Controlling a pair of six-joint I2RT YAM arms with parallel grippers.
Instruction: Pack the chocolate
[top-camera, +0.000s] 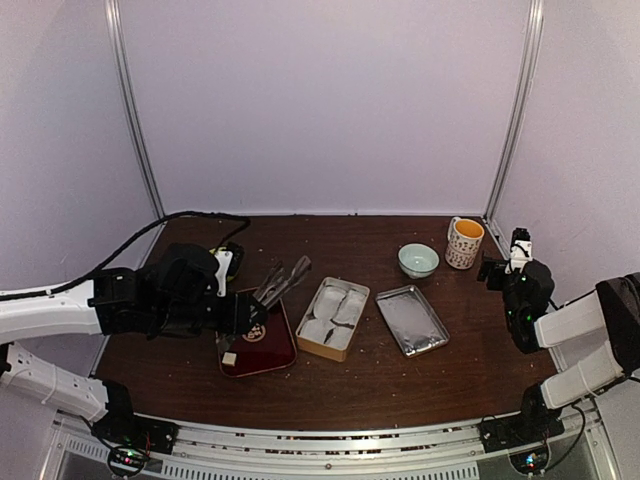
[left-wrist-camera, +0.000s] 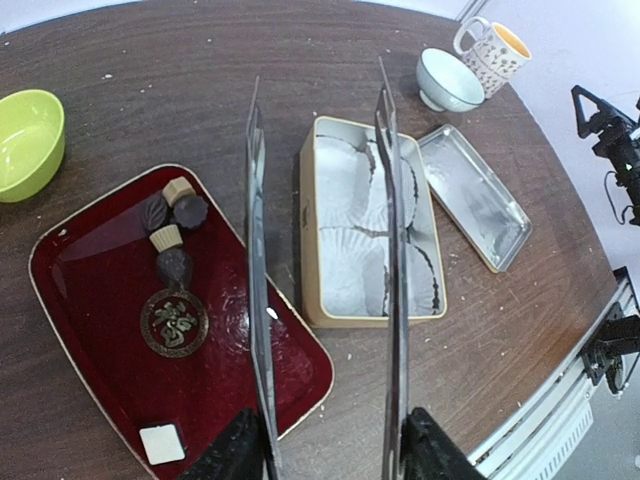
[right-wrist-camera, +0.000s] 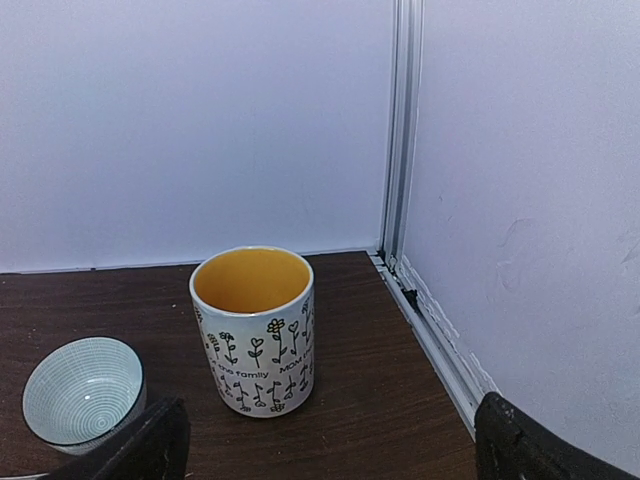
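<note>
Since the left gripper (left-wrist-camera: 318, 75) hangs half-spread and holds metal tongs between red tray (left-wrist-camera: 60, 300) and tin box (left-wrist-camera: 305, 250), their thin arms could pinch a round chocolate (left-wrist-camera: 175, 268) off-centre and flick it away.
Red tray: small chocolate cluster, one pale cube (left-wrist-camera: 162, 443).
Tin box: white paper cups (left-wrist-camera: 345, 180); chocolate inside uncertain.
Right gripper (right-wrist-camera: 330, 445): wide, empty, beside the mug (right-wrist-camera: 253, 330).

Tray (left-wrist-camera: 100, 290) and tin (left-wrist-camera: 340, 318) leave a narrow gap; mug (right-wrist-camera: 255, 330) and bowl (right-wrist-camera: 80, 390) crowd the corner.

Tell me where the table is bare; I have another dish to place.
Bare wood: the near edge in front of the tin and its lid, and the back, left of the pale bowl. Crowded: red tray, tin and lid side by side.
</note>
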